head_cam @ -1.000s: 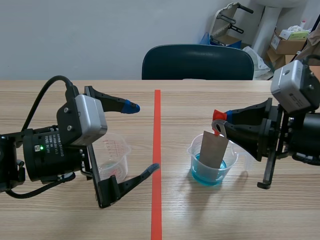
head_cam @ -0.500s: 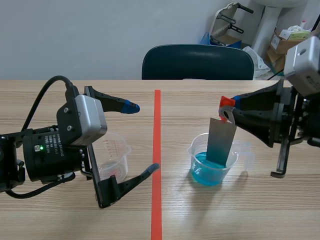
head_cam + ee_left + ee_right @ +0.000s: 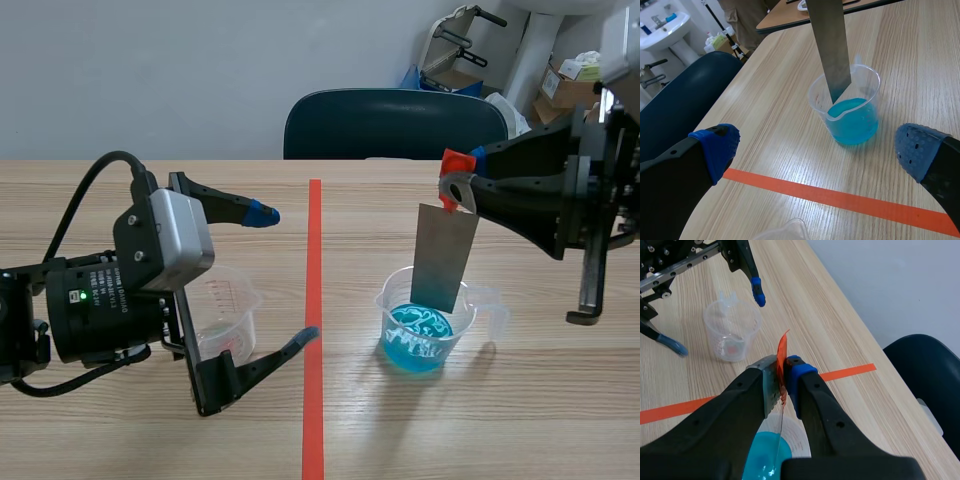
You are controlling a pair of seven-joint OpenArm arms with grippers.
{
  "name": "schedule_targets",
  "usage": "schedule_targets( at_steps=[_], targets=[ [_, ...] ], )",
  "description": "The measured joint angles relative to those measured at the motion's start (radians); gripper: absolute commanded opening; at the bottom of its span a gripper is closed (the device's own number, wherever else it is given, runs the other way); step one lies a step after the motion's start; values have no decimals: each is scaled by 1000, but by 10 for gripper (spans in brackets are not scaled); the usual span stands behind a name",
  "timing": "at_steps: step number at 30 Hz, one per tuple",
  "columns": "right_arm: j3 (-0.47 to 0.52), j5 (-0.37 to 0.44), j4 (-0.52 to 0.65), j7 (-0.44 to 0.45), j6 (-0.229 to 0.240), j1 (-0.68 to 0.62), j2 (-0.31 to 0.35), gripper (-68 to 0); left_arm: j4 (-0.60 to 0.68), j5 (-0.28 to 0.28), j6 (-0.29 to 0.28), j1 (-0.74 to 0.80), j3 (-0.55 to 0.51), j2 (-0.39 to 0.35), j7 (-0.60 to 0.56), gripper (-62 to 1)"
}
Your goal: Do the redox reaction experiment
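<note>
Scene view, right half of the table (image 3: 520,420). What's the right gripper (image 3: 462,185) holding? (A)

Fingers clamped on the top end of a grey metal strip (image 3: 444,255), with a red tab (image 3: 455,162) sticking out above them. The strip hangs near upright, slightly tilted, lower end inside the rim of the beaker (image 3: 428,322). (B)

Beaker contents, position? (A)

Shallow blue liquid (image 3: 418,335), surface rippled. It stands right of the orange-red tape line (image 3: 314,300), nearer the table's near edge than its far edge. In the left wrist view the strip's bottom corner sits at the liquid surface; touching or just clear, cannot tell. (B)

And the left gripper (image 3: 284,275)? (A)

Spread wide, holding nothing, left of the tape line, blue pads (image 3: 717,147) far apart. A clear measuring cup (image 3: 228,310) with faint red markings stands below the fingers, touching neither. It is well apart from the beaker. (B)

Beyond the far edge? (A)

A dark blue chair (image 3: 395,125) drawn up to the table, and cardboard boxes (image 3: 575,85) further back toward the right. (B)
</note>
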Motion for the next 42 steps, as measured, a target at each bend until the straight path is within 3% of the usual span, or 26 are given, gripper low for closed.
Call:
schedule_targets(
  at_steps=[12,24,30,42],
  targets=[
    [53,204,115,-244,1,0,14,-665,0,0,0,0,0,0,0,14],
    [147,358,235,-413,1,0,14,-665,0,0,0,0,0,0,0,14],
    [171,411,272,-471,1,0,14,-665,0,0,0,0,0,0,0,14],
    [171,433,286,-488,1,0,14,-665,0,0,0,0,0,0,0,14]
  ],
)
